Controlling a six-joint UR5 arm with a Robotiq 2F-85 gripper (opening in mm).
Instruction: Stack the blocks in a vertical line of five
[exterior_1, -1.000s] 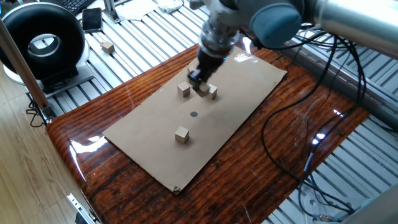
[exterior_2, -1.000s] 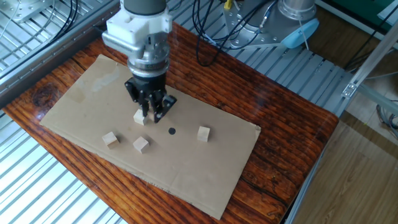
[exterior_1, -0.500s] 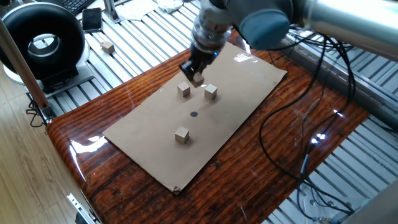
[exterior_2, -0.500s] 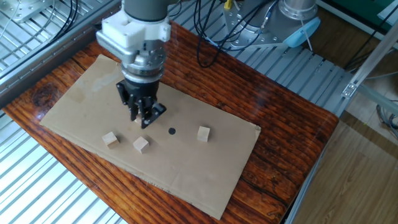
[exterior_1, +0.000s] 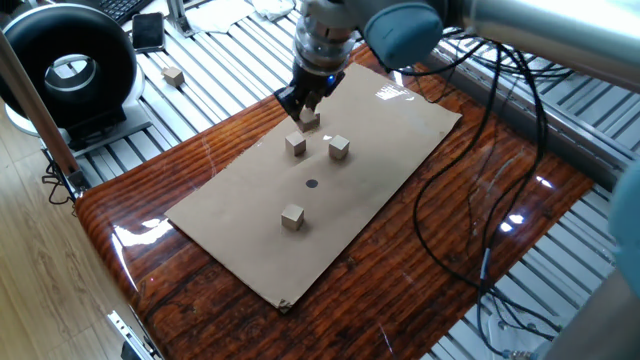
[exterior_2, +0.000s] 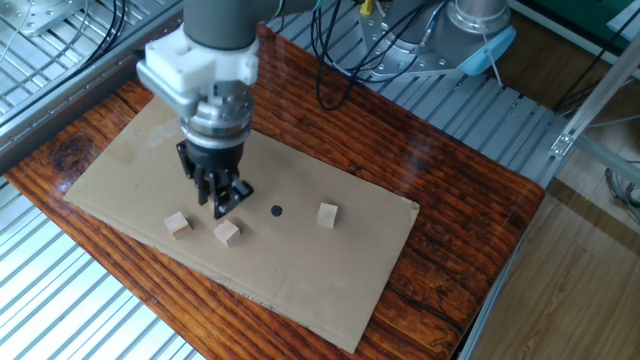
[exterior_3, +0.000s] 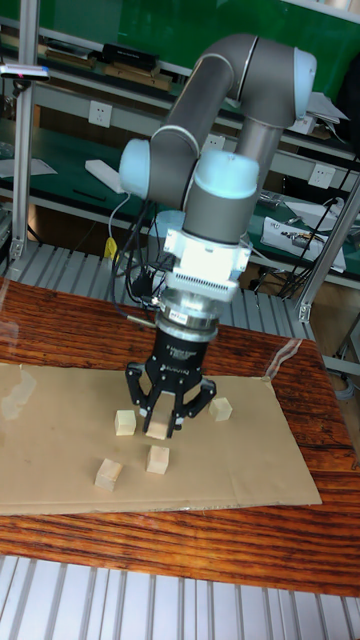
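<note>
My gripper (exterior_1: 307, 108) is shut on one tan block (exterior_1: 309, 120), held a little above the cardboard sheet (exterior_1: 400, 130). In the other fixed view the gripper (exterior_2: 220, 197) hangs just behind two loose blocks (exterior_2: 178, 222) (exterior_2: 227, 232). A third loose block (exterior_2: 327, 214) lies apart to the right. In one fixed view the two near blocks (exterior_1: 295, 145) (exterior_1: 339, 147) sit just below the gripper, and the lone one (exterior_1: 291, 216) lies nearer the sheet's front. The tall view shows the gripper (exterior_3: 166, 420) with the block (exterior_3: 160, 427) between its fingers.
A black dot (exterior_1: 311, 183) marks the sheet's middle. Another tan block (exterior_1: 174, 75) lies off the table on the metal slats, near a black round device (exterior_1: 70, 70). Cables (exterior_1: 470, 220) trail over the wooden table's right side.
The gripper has carried its block away from the black dot, toward the sheet's far edge. The loose blocks have not moved.
</note>
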